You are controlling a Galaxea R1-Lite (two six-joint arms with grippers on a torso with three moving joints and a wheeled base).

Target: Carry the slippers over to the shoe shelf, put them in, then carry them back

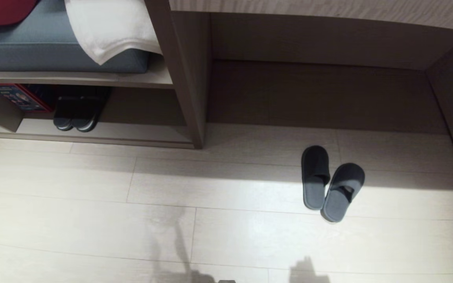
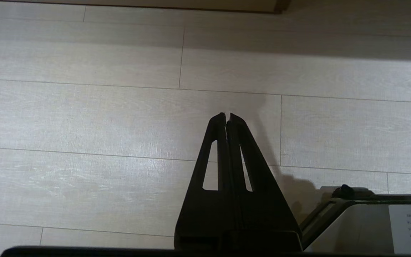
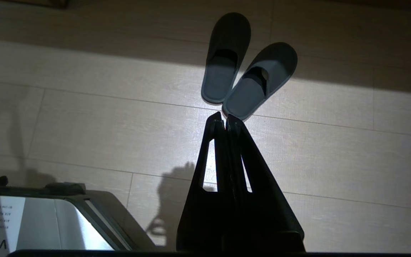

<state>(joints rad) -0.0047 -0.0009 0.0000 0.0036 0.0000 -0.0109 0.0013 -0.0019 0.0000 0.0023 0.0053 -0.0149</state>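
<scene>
A pair of dark shoes (image 1: 76, 114) sat beside a red-and-blue box (image 1: 19, 96). Above them, a white towel (image 1: 108, 29) draped over a grey-blue cushion (image 1: 34, 47), with a red fabric (image 1: 2, 10) behind, on the shelf unit's bench top.

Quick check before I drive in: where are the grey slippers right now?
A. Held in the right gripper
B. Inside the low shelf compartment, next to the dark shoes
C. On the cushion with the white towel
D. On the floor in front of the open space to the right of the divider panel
D: the slippers lie side by side on the floor, right of the divider panel and outside the unit; the right gripper is shut and empty.
</scene>
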